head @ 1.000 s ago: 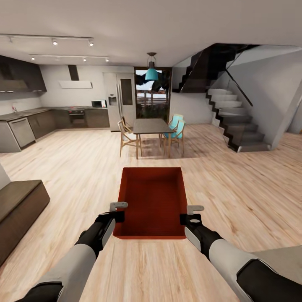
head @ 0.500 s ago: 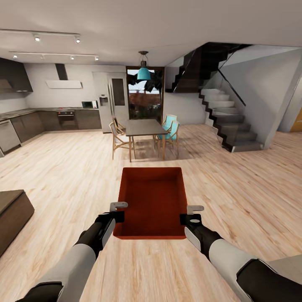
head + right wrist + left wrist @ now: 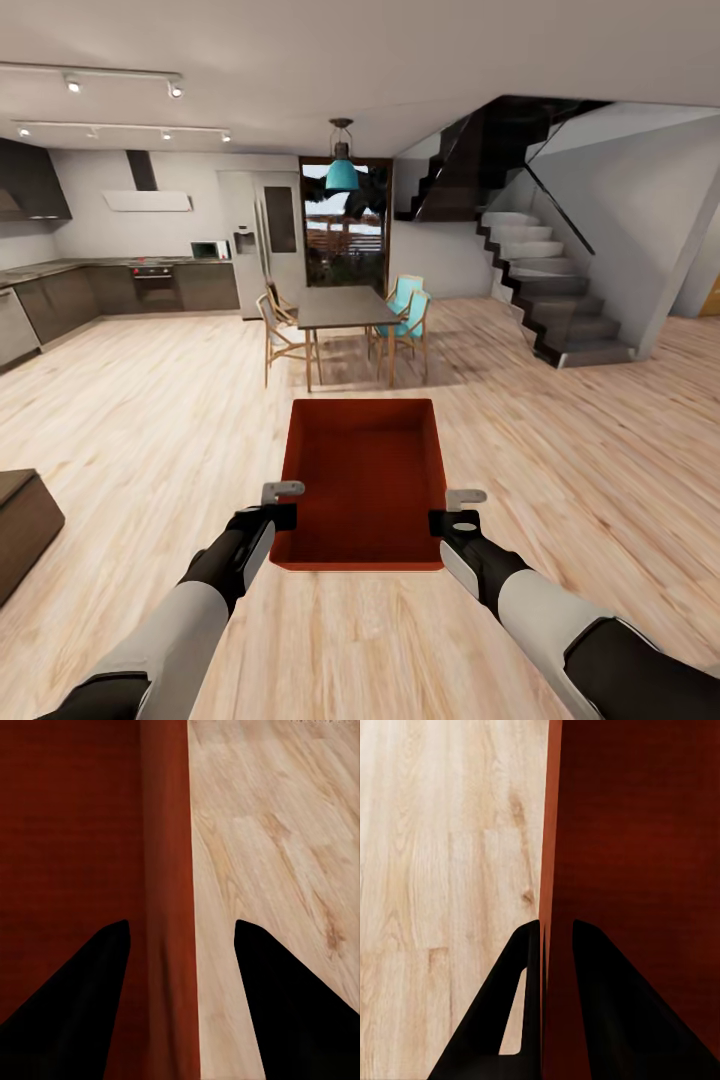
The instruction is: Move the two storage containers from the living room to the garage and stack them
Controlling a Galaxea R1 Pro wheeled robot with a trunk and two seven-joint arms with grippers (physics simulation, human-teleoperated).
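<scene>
One orange-red open-topped storage container [image 3: 365, 480] hangs in front of me above the light wood planks of the living room, its inside empty. My left gripper [image 3: 282, 502] is shut on its left wall; in the left wrist view the fingers [image 3: 556, 930] pinch that wall of the container [image 3: 637, 870]. My right gripper [image 3: 462, 500] straddles the right wall. In the right wrist view its fingers [image 3: 181, 926] stand wide apart, with gaps on both sides of the wall of the container [image 3: 169, 870].
A dining table [image 3: 345, 305] with chairs stands straight ahead, in front of a glass door. A dark staircase [image 3: 560, 300] rises at the right. Kitchen counters [image 3: 120, 285] line the far left. A dark low cabinet [image 3: 15, 520] ends at the left edge.
The whole view has shifted: kitchen and cabinet slid left and the table came a little nearer, so the camera moved. The container and both grippers keep the same pose.
</scene>
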